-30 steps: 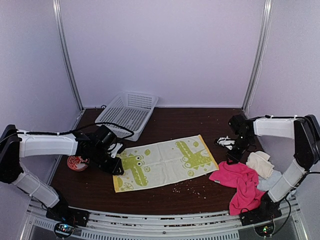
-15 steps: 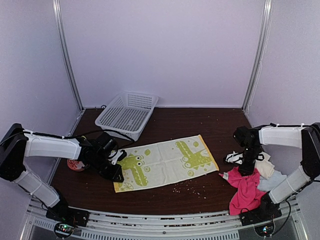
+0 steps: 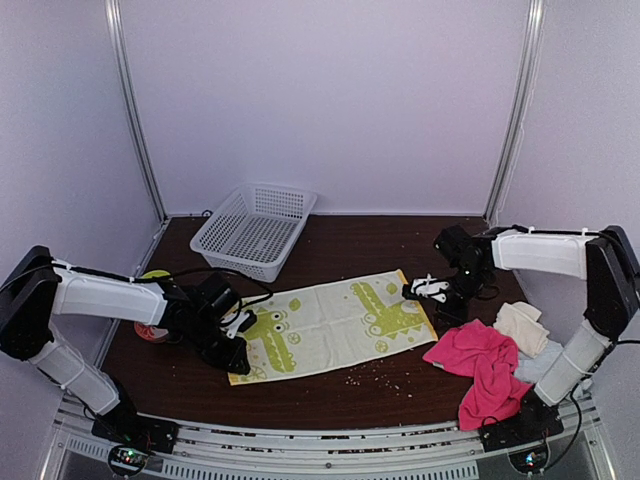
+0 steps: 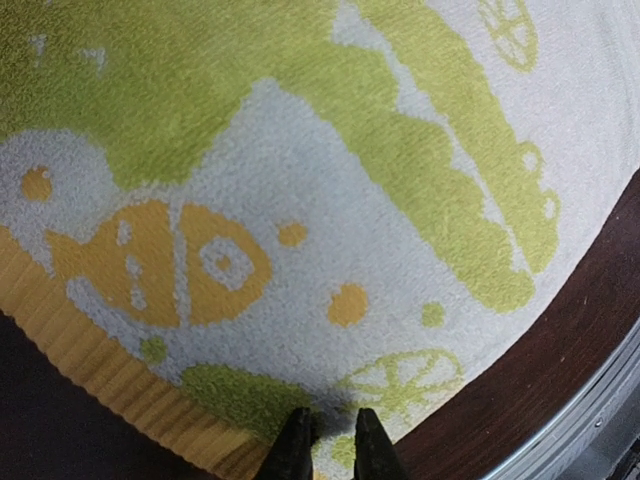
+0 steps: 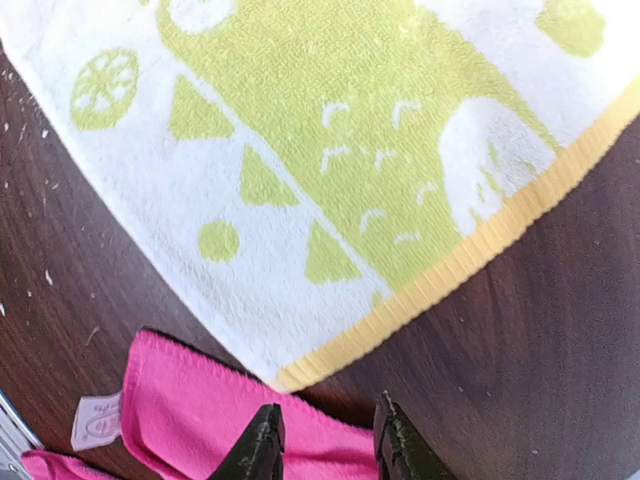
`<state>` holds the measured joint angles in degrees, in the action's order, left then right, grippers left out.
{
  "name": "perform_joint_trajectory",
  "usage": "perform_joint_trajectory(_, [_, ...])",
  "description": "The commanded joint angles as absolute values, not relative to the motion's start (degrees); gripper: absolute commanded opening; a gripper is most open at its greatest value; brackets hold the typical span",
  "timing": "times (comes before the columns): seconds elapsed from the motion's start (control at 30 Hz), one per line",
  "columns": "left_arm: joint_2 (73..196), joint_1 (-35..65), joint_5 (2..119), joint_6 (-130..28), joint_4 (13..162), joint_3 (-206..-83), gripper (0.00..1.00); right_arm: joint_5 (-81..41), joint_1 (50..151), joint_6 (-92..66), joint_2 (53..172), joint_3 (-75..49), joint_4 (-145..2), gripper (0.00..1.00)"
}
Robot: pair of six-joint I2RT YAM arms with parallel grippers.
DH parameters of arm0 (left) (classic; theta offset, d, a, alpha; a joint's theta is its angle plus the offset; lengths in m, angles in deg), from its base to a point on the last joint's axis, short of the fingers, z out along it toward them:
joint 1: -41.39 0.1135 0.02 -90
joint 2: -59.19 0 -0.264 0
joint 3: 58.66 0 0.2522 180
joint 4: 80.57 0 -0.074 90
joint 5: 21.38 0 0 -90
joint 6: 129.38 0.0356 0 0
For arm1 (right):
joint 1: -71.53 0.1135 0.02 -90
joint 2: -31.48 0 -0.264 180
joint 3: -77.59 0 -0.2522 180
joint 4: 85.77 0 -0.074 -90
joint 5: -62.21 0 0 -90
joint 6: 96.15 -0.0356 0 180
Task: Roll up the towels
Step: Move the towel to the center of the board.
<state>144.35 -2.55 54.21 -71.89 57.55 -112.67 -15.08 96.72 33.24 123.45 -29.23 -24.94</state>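
right gripper (image 3: 420,290): swung back from the heap at the right of the table (image 3: 350,245) to the right hem of the lime-yellow towel (image 3: 330,320). its claw is spread with nothing held, and in the wrist view it is seen over a corner of the hot-pink towel (image 3: 480,365).
left gripper (image 3: 238,335): slid onto the near-left corner of the same towel. its fingers are drawn almost together; whether cloth is pinched cannot be told.
lime-yellow towel: laid flat at mid-table, not yet rolled.
step judged in hand: a roll begun from a short end. the hem is best lifted evenly across its width and turned tight, with the far end kept from dragging.
cream towel (image 3: 522,325), pale-blue towel (image 3: 545,362): bunched by the pink one.
basket (image 3: 255,232): back left, nothing seen inside.
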Motion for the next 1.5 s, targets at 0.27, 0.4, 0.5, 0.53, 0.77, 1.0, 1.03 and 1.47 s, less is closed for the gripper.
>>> perform_joint_trajectory(0.27, [147.1,-1.4,61.4,-77.5,49.5,-109.9,0.14,-14.0,105.6,29.8,128.0,-35.1,-31.1,0.28])
perform_joint_trajectory(0.4, [145.7,-0.8,63.5,-77.4,46.0,-110.6,0.14,-14.9,109.0,28.7,126.8,-38.0,-29.6,0.27])
perform_joint_trajectory(0.5, [143.7,-0.6,63.8,-77.6,43.4,-110.5,0.14,-14.9,111.1,27.5,124.6,-38.9,-27.9,0.27])
perform_joint_trajectory(0.53, [143.0,-0.5,63.9,-77.8,42.3,-110.4,0.14,-14.8,111.5,27.3,123.7,-39.0,-27.0,0.27])
perform_joint_trajectory(0.77, [139.4,-0.5,64.6,-77.2,35.8,-113.2,0.17,-13.9,113.6,28.4,121.2,-36.9,-21.9,0.28])
perform_joint_trajectory(1.0, [136.8,-0.1,63.6,-72.1,31.8,-126.9,0.39,-10.2,112.8,30.9,119.4,-29.5,-15.2,0.36])
perform_joint_trajectory(1.03, [137.0,0.7,65.2,-71.4,31.1,-128.5,0.43,-9.2,111.9,31.2,119.2,-28.0,-14.2,0.36])
perform_joint_trajectory(1.47, [148.3,17.6,63.9,-64.3,54.9,-129.0,0.53,-5.4,93.9,16.0,137.7,-6.5,-24.8,0.43])
